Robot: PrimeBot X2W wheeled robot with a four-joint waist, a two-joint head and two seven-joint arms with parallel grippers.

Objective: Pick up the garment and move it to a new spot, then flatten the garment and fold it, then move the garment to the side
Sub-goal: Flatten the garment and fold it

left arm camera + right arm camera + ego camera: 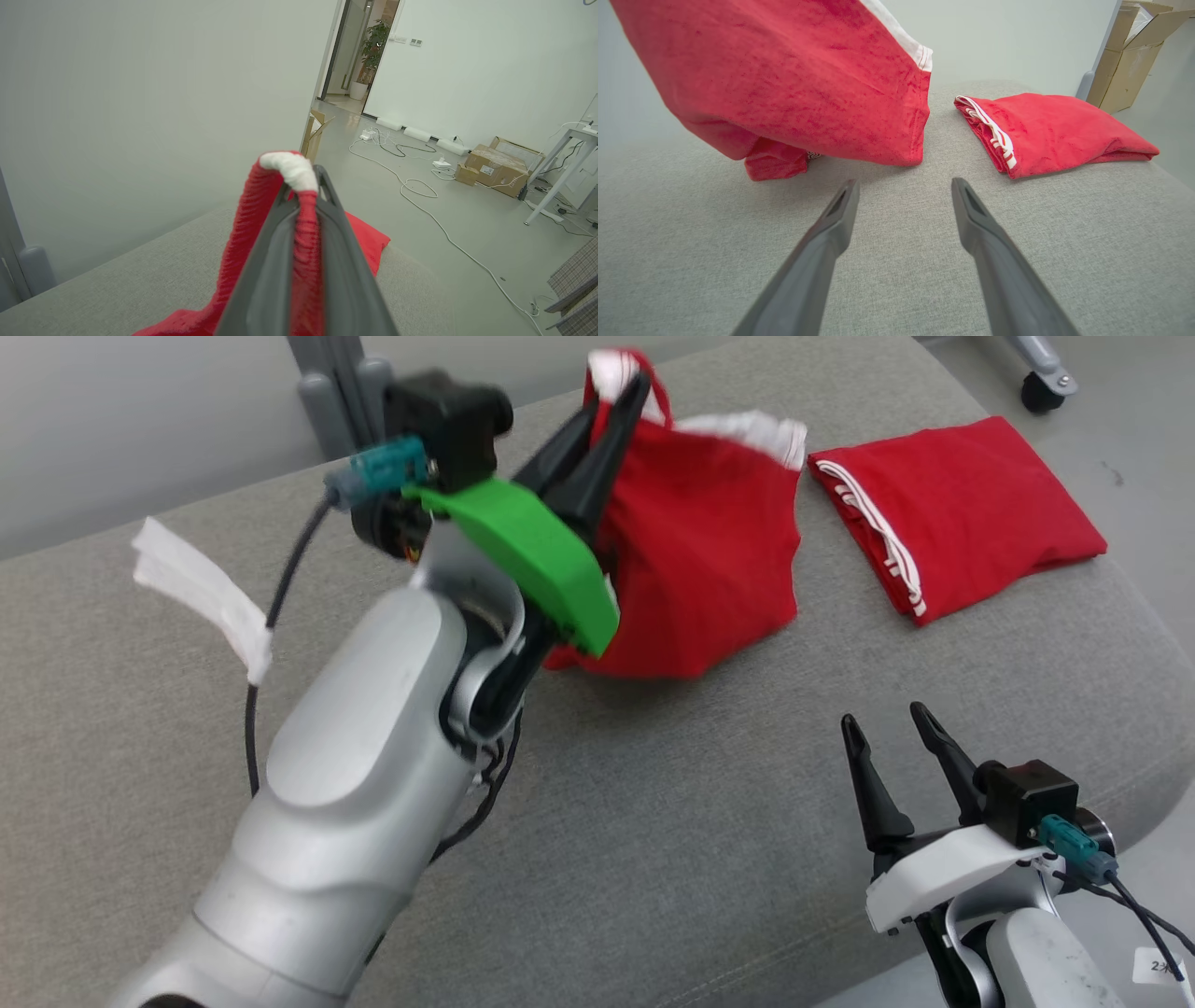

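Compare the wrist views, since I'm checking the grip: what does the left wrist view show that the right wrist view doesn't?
Left wrist: the left gripper shut on the garment's white trim, a doorway, floor cables. Right wrist: the open right gripper, the garment's hanging body, a folded garment's striped edge. Both: the red garment, the grey cushion.

This looks like a robotics lab or test room in an office building, not a home. Bare pale walls (140, 93) and a smooth grey floor (467, 224) surround a grey cushioned platform (709, 859). Loose cables (395, 148) and power strips (441, 164) trail across the floor near taped cardboard boxes (497, 170) and a white-legged bench (549, 175), and a doorway (355, 51) opens onto a corridor with a potted plant (375, 44).
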